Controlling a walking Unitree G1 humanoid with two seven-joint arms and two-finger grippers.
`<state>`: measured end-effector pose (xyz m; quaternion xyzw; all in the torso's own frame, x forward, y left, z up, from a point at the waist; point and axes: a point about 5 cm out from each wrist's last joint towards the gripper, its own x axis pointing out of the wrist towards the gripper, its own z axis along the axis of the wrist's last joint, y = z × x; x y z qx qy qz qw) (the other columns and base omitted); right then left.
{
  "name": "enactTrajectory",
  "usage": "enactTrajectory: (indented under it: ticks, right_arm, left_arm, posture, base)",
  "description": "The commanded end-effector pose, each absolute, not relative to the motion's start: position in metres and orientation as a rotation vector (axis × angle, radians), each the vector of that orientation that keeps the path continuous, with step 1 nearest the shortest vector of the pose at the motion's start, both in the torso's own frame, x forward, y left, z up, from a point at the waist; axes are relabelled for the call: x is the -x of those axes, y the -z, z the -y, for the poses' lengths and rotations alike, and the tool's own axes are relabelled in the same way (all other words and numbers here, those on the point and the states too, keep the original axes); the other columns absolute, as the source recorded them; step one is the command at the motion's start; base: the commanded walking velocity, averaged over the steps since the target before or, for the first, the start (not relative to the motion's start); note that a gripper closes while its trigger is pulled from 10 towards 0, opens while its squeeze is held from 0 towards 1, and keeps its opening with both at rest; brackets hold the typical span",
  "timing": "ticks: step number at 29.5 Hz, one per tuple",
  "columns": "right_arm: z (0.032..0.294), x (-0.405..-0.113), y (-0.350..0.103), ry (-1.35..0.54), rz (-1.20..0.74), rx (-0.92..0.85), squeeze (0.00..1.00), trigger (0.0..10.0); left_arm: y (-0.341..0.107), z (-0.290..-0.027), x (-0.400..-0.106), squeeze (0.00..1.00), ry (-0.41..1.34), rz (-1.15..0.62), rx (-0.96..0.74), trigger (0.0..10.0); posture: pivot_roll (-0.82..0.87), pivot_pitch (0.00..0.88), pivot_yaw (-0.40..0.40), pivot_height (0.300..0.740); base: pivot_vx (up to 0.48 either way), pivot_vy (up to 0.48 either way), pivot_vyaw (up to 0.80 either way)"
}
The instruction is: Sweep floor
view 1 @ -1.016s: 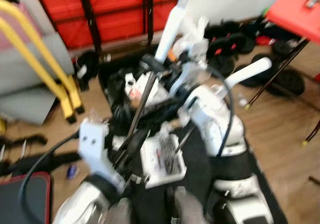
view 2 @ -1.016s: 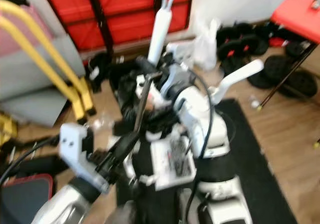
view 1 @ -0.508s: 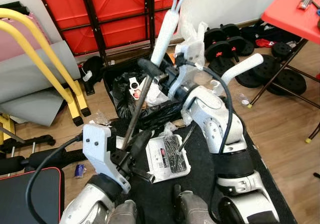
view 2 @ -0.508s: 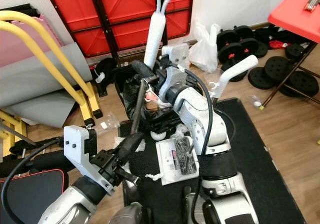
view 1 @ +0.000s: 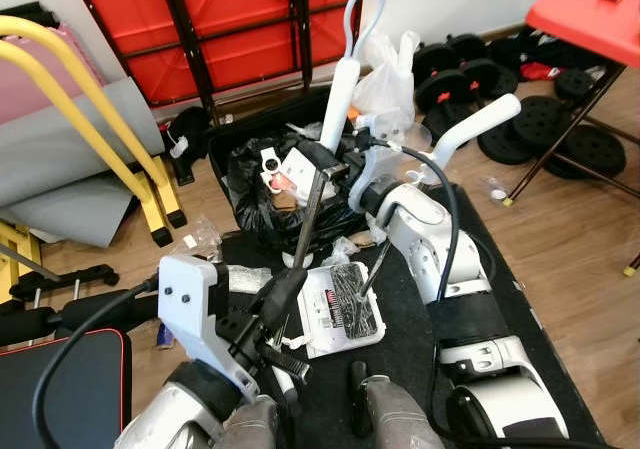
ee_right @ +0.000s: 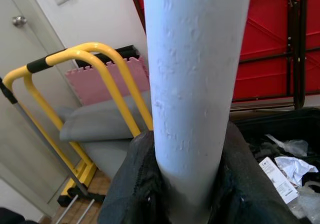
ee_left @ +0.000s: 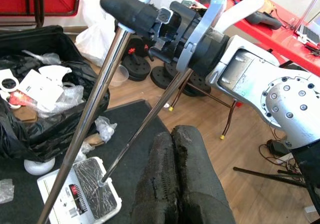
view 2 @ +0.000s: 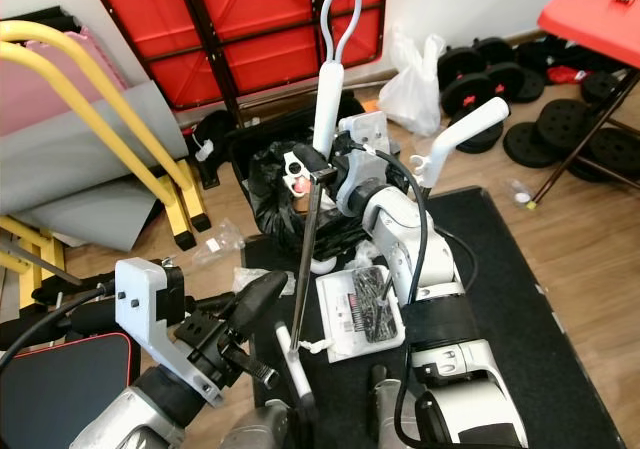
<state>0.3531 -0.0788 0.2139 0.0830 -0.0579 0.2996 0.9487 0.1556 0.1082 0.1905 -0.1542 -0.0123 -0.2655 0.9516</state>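
My right gripper [ee_right: 189, 184] is shut on a white handle [view 2: 328, 99] with a loop at its top, held upright over the black mat [view 1: 405, 364]. The handle's thin metal pole [view 2: 308, 259] comes out just below that gripper. It runs down past a white dustpan [view 1: 340, 309] that holds dark debris. My left gripper [ee_left: 175, 174] is low on the left. Its fingers [view 2: 262, 291] are shut together with nothing between them, just left of the pole.
An open black bin bag [view 1: 262, 184] full of rubbish stands behind the mat. Yellow rails [view 1: 80, 109] and grey mats are on the left, and folded red tables [view 1: 230, 19] at the back. Weight plates [view 1: 545, 129] lie under a red table [view 1: 590, 9] on the right.
The blur has cleared and the view has shifted. The white handle stands more upright. The metal pole, which met my left gripper's fingers before, now passes just to their right.
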Motion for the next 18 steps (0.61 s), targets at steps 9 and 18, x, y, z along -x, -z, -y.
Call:
enactTrajectory:
  ticks: [9, 18]
  right_arm:
    - [0.087, -0.354, -0.219, -0.669, 0.162, -0.028, 0.00, 10.0]
    - [0.106, -0.357, -0.246, -0.661, 0.221, 0.068, 0.00, 10.0]
  left_arm:
    - [-0.189, -0.109, -0.154, 0.00, 0.519, -0.001, 0.315, 10.0]
    - [-0.189, -0.109, -0.156, 0.00, 0.521, -0.002, 0.316, 10.0]
  posture:
    - [0.03, 0.328, 0.012, 0.740]
    - [0.01, 0.318, 0.009, 0.740]
  base:
    - [0.000, 0.000, 0.00]
    - [0.000, 0.000, 0.00]
